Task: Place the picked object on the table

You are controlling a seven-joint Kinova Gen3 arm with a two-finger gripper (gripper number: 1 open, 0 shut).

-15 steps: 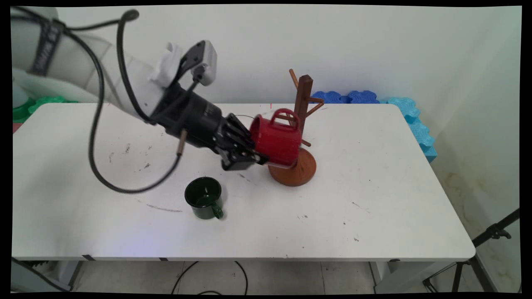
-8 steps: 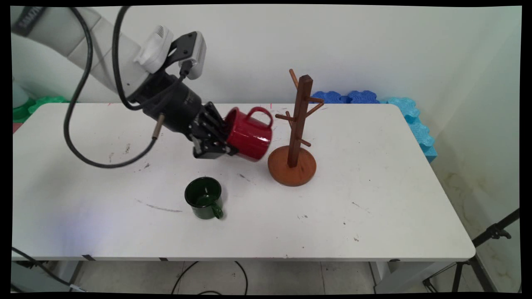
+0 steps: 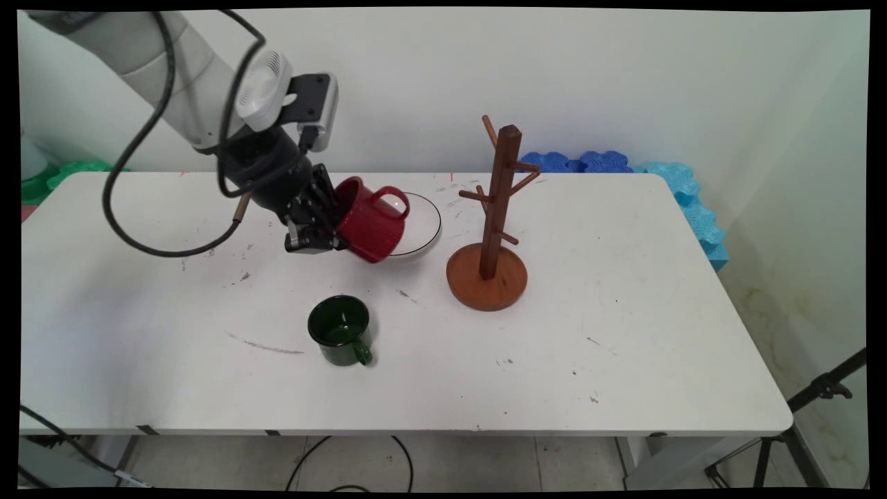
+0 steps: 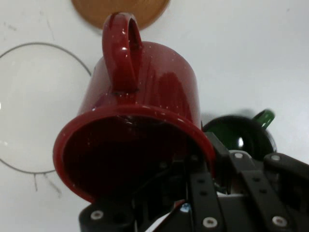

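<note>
Since the earlier frames, the gripper (image 3: 326, 232) has carried the red mug (image 3: 369, 220) leftward, well clear of the wooden mug tree (image 3: 493, 229). Fingers are clamped on the mug's rim; it hangs tilted, in front of a white bowl (image 3: 421, 232), behind the green mug (image 3: 341, 331).

Jaws clamp red mug's (image 4: 145, 96) rim, handle up.
</note>
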